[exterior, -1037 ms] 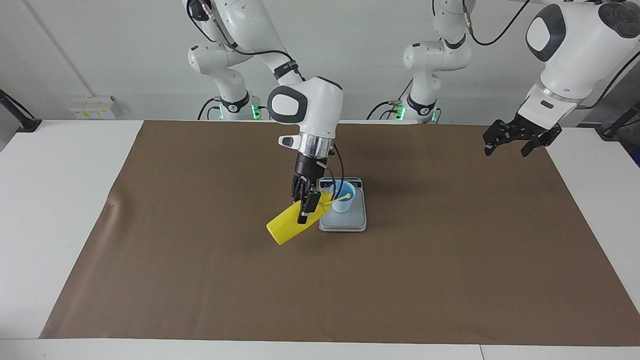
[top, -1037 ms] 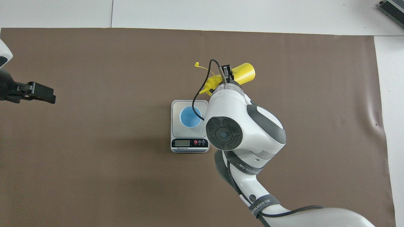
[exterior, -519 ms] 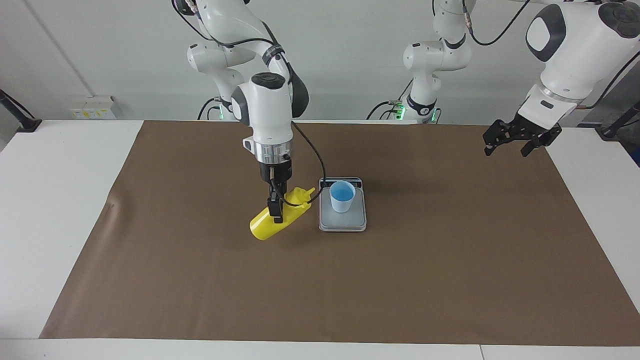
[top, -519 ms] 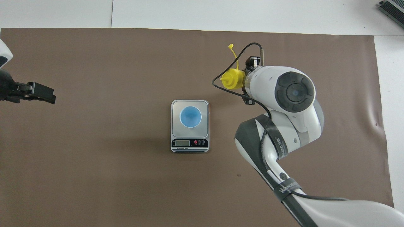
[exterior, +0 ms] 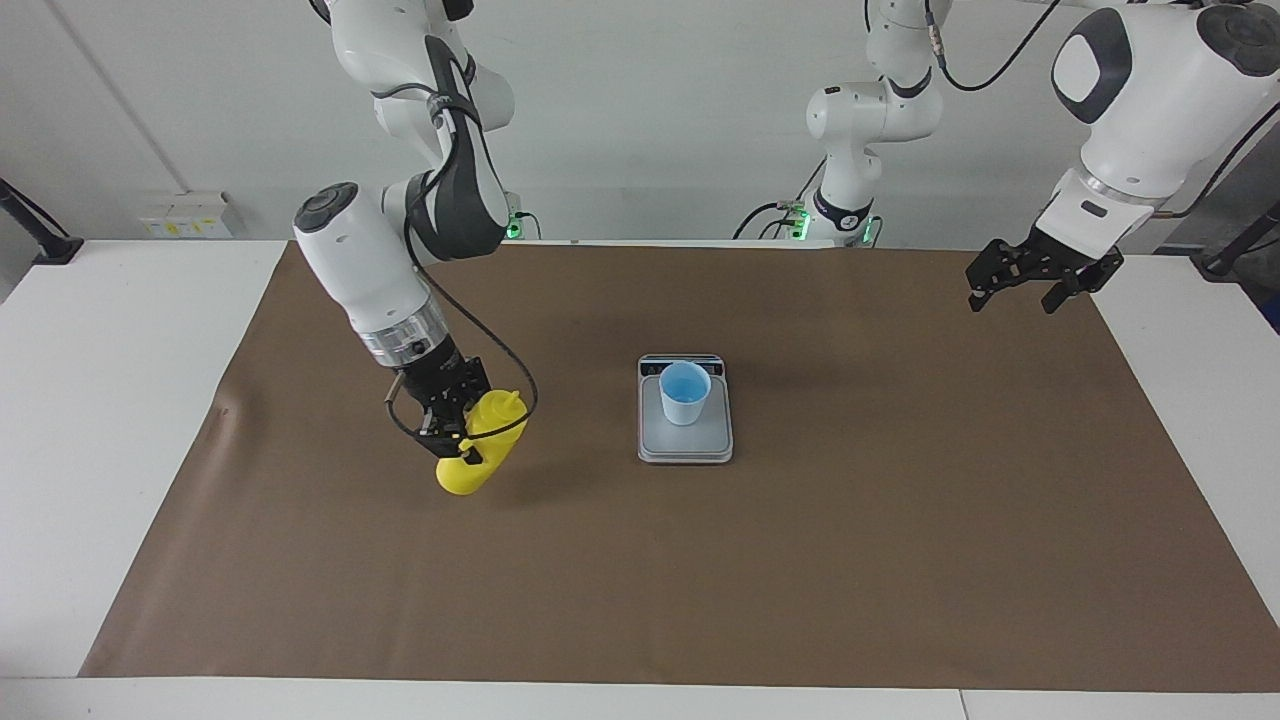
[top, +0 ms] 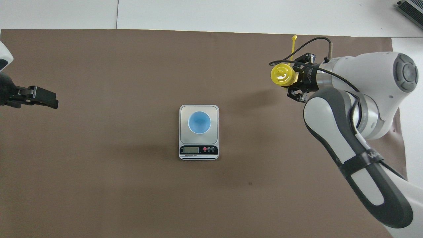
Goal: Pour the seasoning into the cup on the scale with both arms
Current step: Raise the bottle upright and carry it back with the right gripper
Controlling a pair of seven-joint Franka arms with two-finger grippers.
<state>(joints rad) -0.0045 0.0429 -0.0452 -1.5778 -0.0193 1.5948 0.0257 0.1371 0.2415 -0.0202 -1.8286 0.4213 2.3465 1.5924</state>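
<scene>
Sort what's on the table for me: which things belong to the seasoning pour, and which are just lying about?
Job:
- seasoning, nearly upright, gripped by the right end effector, toward the right arm's end
- cup, standing on the scale
- left end effector, waiting in the air at its own end

Lying about:
- only the brown mat under everything

Little can be read here. The scale [top: 198, 134] has a pale display window [top: 190, 149] on its dark strip, at the edge nearest the robots, but no digits are legible in it. Beside the window sit small round buttons [top: 208, 149], one red, with marks too small to make out, and a line of fine print under the display is unreadable. A dark band [top: 363, 158] on the right arm carries white lettering, only partly visible and not readable.
</scene>
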